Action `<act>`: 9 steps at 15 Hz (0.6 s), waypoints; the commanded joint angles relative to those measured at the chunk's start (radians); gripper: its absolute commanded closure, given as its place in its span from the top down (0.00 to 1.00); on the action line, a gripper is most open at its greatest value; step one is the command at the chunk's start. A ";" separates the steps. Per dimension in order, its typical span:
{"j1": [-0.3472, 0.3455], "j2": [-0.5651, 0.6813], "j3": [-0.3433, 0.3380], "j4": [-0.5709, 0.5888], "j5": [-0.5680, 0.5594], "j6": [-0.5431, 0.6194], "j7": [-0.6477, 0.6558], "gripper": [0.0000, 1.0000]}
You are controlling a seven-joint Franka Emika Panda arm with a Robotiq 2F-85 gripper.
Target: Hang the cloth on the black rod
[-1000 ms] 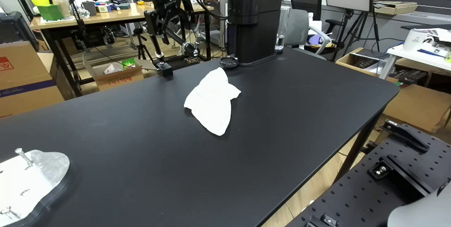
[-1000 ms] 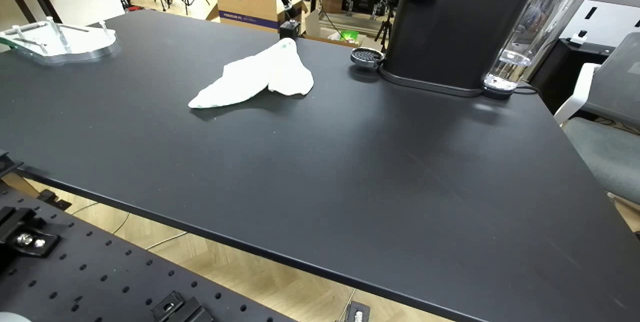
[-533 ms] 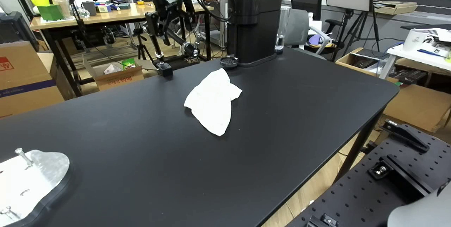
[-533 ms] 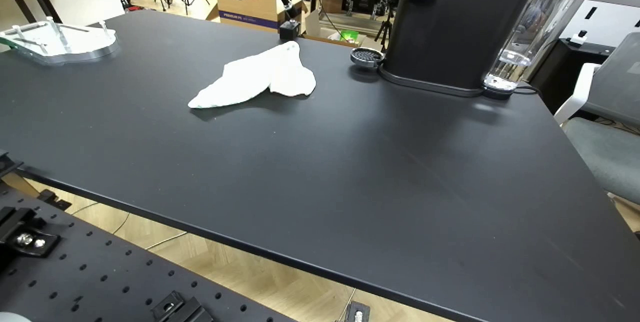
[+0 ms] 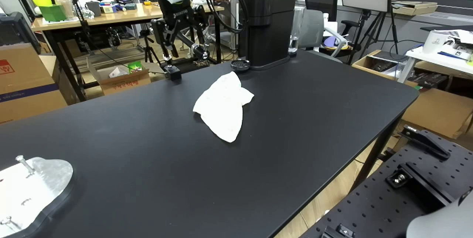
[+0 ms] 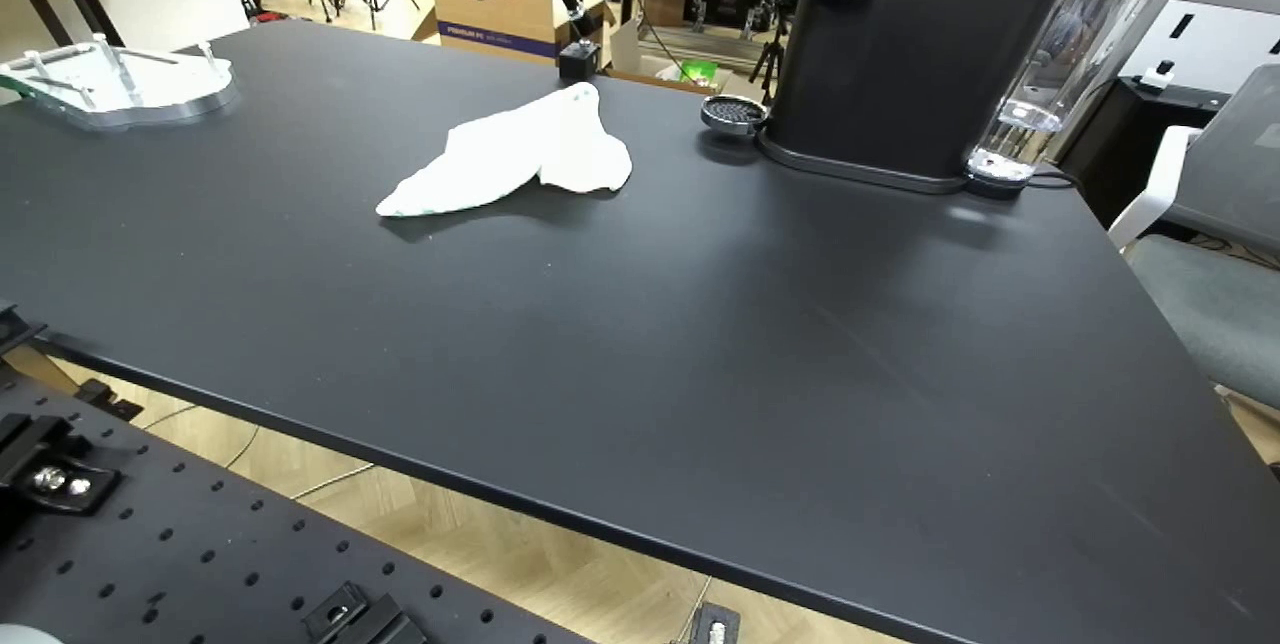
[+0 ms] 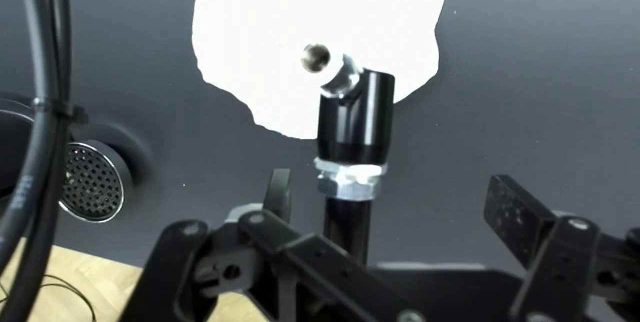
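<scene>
The cloth (image 5: 223,106) lies loose and rumpled on the surface (image 5: 129,156), held by nothing and not on the black rod (image 7: 356,122). I judge the step in hand to be the approach for the pick-up, with grasp, lift and hanging all to come. One corner of the cloth reaches near the black block (image 6: 578,60) at the surface's back edge, which seems to carry the rod. In the wrist view the rod's metal-tipped end shows across the cloth; how high above it, I cannot tell.

The jaws stand wide apart and hold nothing. They hang near the rod, well apart from the cloth. The rod shows in the gap between them, touching neither side that I can see.

The next move likely calls for bringing the jaws clear of the rod, out over the cloth, then down around a raised fold near one edge, leaving a free length to drape later. Going straight down here could knock the rod. Farther out, the black appliance (image 5: 264,31) and its round mesh dish (image 6: 733,112) deserve a wide berth.
</scene>
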 commanded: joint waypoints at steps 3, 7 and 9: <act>0.017 -0.178 0.007 -0.042 0.034 -0.067 0.120 1.00; 0.003 -0.186 0.026 -0.001 0.047 -0.108 0.093 1.00; 0.001 -0.209 0.027 -0.010 0.049 -0.117 0.096 1.00</act>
